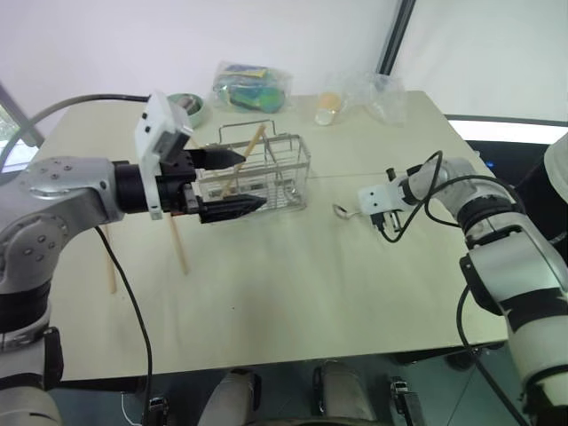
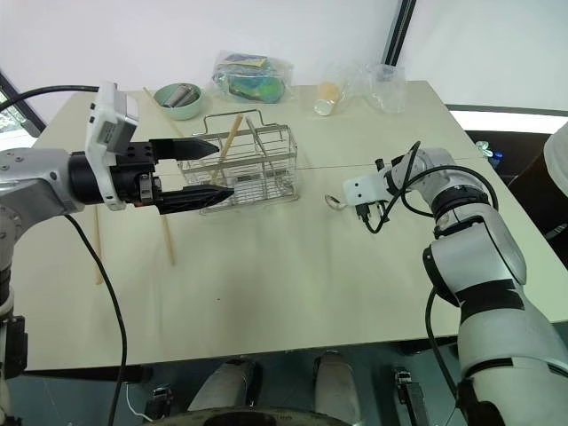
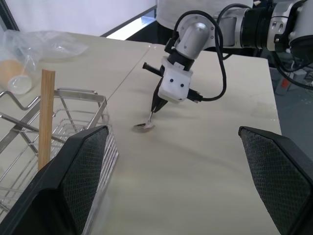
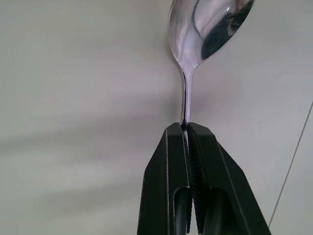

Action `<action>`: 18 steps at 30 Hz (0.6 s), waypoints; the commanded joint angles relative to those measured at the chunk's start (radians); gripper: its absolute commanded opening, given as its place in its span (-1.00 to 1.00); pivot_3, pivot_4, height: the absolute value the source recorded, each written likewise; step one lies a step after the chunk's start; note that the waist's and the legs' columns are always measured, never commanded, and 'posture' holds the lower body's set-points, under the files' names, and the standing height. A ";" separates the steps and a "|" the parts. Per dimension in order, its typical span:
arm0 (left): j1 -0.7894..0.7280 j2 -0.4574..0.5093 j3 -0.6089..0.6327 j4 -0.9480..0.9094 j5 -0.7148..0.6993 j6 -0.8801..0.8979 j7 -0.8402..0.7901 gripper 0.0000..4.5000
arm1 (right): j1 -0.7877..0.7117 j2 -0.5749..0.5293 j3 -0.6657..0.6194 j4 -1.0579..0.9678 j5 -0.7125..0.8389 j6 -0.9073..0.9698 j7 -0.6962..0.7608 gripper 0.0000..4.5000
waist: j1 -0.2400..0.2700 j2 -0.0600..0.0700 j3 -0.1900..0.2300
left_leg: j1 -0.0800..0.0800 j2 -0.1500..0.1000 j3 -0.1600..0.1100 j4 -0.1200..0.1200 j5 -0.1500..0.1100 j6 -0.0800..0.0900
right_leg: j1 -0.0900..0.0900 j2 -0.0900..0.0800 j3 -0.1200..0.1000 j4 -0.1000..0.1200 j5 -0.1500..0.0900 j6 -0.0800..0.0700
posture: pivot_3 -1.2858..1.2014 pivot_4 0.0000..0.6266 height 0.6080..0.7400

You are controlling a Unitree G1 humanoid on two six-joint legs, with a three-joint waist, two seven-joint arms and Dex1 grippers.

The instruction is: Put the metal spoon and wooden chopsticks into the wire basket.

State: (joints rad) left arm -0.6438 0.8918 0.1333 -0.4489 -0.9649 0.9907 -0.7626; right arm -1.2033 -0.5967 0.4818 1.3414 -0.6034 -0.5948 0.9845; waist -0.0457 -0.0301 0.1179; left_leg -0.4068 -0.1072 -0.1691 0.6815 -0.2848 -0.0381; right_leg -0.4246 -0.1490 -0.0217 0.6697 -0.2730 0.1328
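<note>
Lab; white-curtained robot test table (image 1: 293, 293)

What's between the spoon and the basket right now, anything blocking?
Nothing on the table between them. The right gripper is shut on the spoon handle, and bare tabletop runs from there to the basket. The open left gripper hovers at the basket's near left side, and one chopstick already leans inside.

Glossy metal spoon (image 4: 208, 29) (mirror-bright), matt wooden chopsticks (image 1: 177, 241), wire basket (image 1: 266, 173)
</note>
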 commanded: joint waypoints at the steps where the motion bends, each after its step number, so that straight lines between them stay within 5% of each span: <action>1: -0.034 0.000 0.022 0.000 0.013 -0.024 0.004 1.00 | -0.013 -0.001 -0.023 0.004 0.019 0.017 -0.015 -0.84 | 0.000 0.000 0.000 | 0.000 0.000 0.000 0.000 0.000 0.000 | 0.000 0.000 0.000 0.000 0.000 0.000 | 0.03 -0.52 -0.46; 3: -0.032 -0.001 0.026 -0.002 0.012 -0.023 0.007 1.00 | -0.013 -0.001 -0.024 0.003 0.019 0.020 -0.021 -0.60 | 0.000 0.000 0.000 | 0.000 0.000 0.000 0.000 0.000 0.000 | 0.000 0.000 0.000 0.000 0.000 0.000 | 0.03 -0.52 -0.46; 6: -0.032 -0.001 0.027 -0.004 0.015 -0.024 0.010 1.00 | -0.012 0.001 -0.027 0.002 0.023 0.021 -0.032 0.00 | 0.000 0.000 0.000 | 0.000 0.000 0.000 0.000 0.000 0.000 | 0.000 0.000 0.000 0.000 0.000 0.000 | 0.03 -0.52 -0.46; 18: -0.056 0.001 0.027 0.013 0.033 -0.025 0.005 1.00 | -0.009 0.012 -0.036 0.007 0.026 0.045 -0.047 0.00 | 0.000 0.000 0.000 | 0.000 0.000 0.000 0.000 0.000 -0.001 | 0.000 0.000 0.000 0.000 0.000 0.000 | 0.03 -0.52 -0.46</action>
State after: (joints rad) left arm -0.6735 0.8900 0.1335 -0.4320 -0.9385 0.9893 -0.7570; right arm -1.2032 -0.5850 0.4656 1.3416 -0.5940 -0.5506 0.9480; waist -0.0458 -0.0301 0.1179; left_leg -0.4068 -0.1072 -0.1690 0.6816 -0.2843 -0.0388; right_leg -0.4247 -0.1490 -0.0215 0.6698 -0.2729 0.1329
